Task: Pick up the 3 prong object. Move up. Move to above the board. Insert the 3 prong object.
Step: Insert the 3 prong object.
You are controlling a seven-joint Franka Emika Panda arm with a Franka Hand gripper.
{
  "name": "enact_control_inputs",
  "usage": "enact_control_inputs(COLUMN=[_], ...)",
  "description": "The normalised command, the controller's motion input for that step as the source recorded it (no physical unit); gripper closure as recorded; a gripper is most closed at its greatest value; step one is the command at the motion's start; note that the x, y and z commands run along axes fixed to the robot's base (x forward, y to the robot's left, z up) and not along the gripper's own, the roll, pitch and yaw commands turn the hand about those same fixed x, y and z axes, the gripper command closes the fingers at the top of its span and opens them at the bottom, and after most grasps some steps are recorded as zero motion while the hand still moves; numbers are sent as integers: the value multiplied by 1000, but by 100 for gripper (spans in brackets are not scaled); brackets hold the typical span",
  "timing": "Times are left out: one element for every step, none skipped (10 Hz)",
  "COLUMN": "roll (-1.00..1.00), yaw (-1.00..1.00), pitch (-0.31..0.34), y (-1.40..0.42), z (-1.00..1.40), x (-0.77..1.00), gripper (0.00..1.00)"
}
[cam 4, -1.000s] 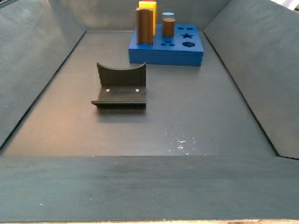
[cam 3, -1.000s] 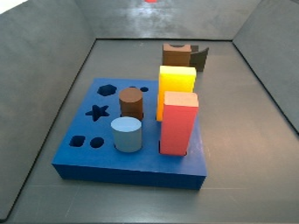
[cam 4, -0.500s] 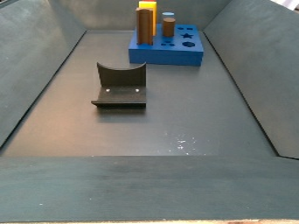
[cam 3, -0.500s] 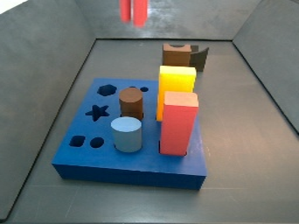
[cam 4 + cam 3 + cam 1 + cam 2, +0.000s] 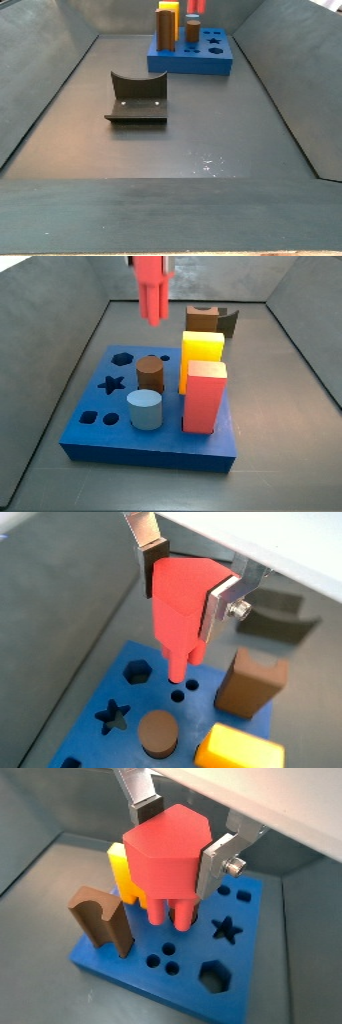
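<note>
- 3 prong object [image 5: 182,607], wrist view: salmon-red peg hanging in the gripper [image 5: 189,584], jaws pinching its hexagonal head from two opposite sides. Legs point down over the board [image 5: 127,692], near the small round holes [image 5: 185,690]. Looks like rigid plastic or printed part, probably light. The thin legs are the weak spot, so the head is the right place to hold.
- Wrist view: same grip, silver fingers [image 5: 222,856] flat on the head faces, three legs [image 5: 171,910] clear of the blue top. Flat faces should resist slip and twist. Brown arch block [image 5: 102,920] and yellow block [image 5: 123,871] stand just beside the peg. Hexagon hole [image 5: 214,976] and star hole [image 5: 225,928] open.
- Side view: peg [image 5: 151,286] high above the far left part of the board [image 5: 147,446], well apart from it. Jaws mostly out of frame here. Red block [image 5: 203,397], brown cylinder [image 5: 150,375], pale cylinder [image 5: 144,410] seated.
- Side view: only a red sliver [image 5: 195,7] at the top edge above the far board [image 5: 194,62]. Fixture [image 5: 138,98] on the floor, nearer, left of centre.
- No brands, labels or readable writing in any view.
</note>
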Motion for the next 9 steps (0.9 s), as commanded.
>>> enact_control_inputs(roll=[50,146,131,76,103,57,36,47,40], yaw=[-594,-274,-191,-177,-140,-34,-9,0,0], pitch=[0,13,0,-47,-41,-60,-63,-57,-44], y=[314,303,220,109,3,11,57,0,0], z=[-794,-831,-806,-720,-634,-497,-429,-380,-311], x=[334,166,0,26,0,-54,-100,-80,-97], gripper=[100,100,100,100,100,100,100,100,100])
